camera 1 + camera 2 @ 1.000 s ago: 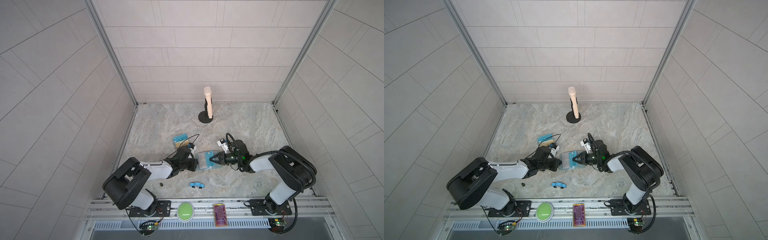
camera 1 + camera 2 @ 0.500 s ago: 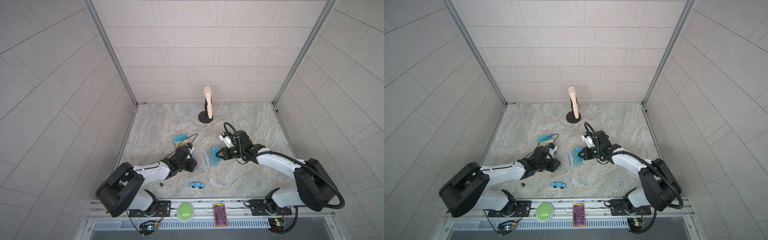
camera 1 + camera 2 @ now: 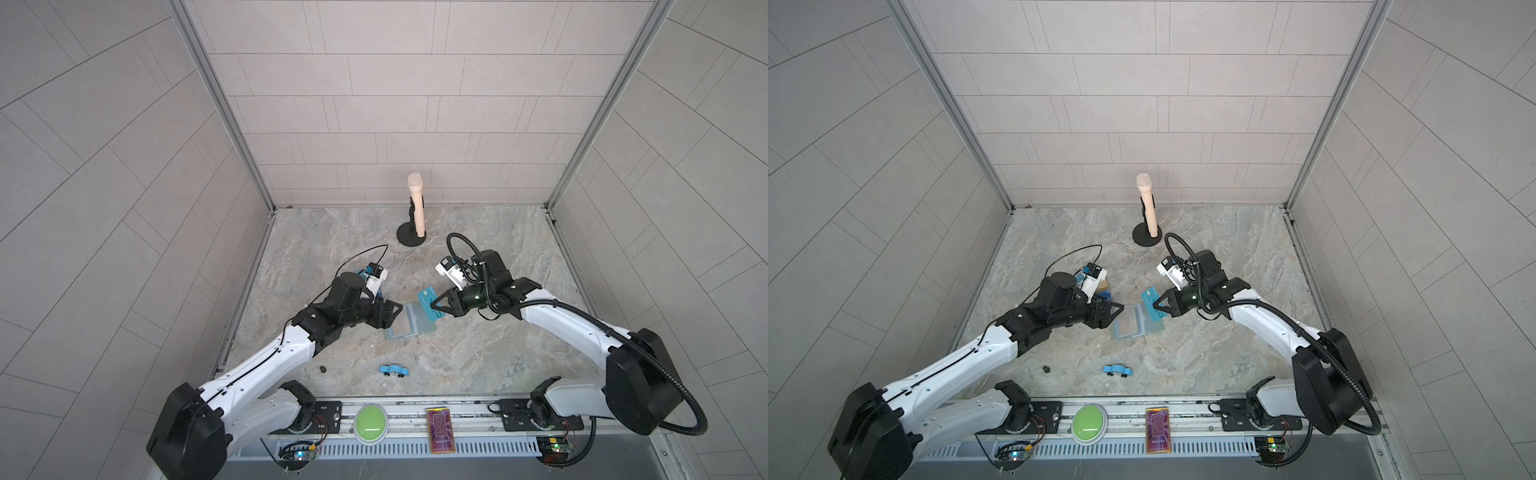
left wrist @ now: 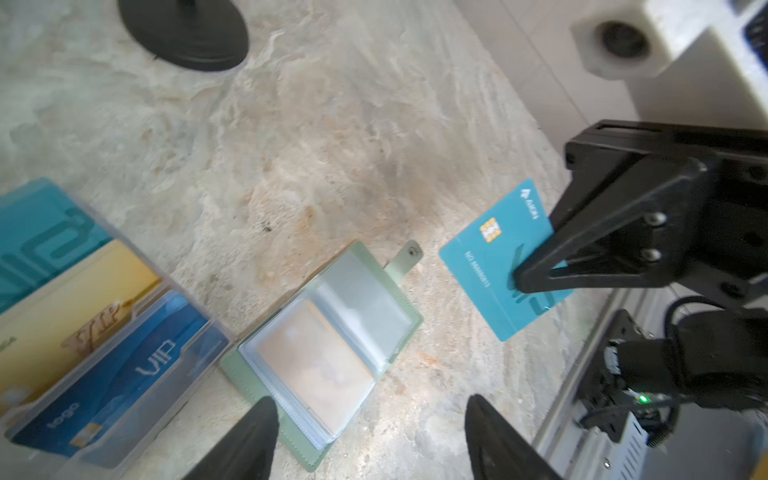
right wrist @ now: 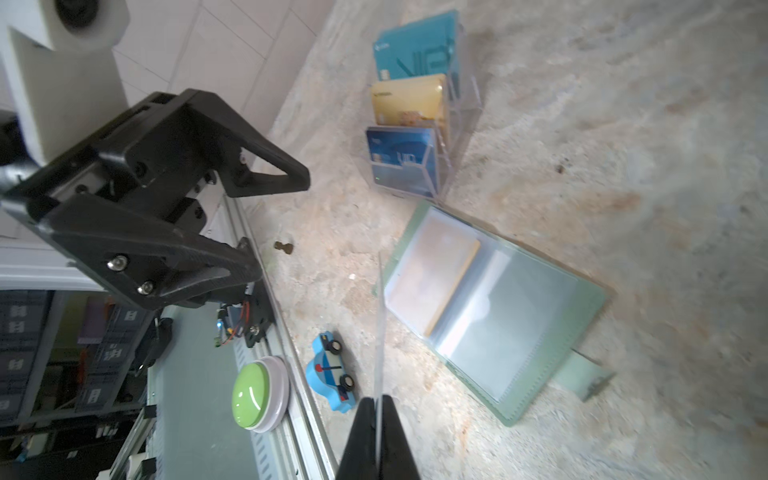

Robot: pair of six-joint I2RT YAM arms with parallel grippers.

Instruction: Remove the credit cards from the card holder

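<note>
Teal credit card (image 4: 490, 270) pinched in right fingers (image 5: 359, 444) — left fingers (image 4: 249, 440) spread beside open card holder (image 4: 365, 291).

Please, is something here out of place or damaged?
One thing: a small dark loose piece, maybe a screw, lies alone on the marble table near the front left. It belongs to nothing nearby. No damage or spill shows.

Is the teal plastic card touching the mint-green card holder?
Apart: the left wrist view shows bare table between the teal plastic card and the mint-green card holder.
</note>
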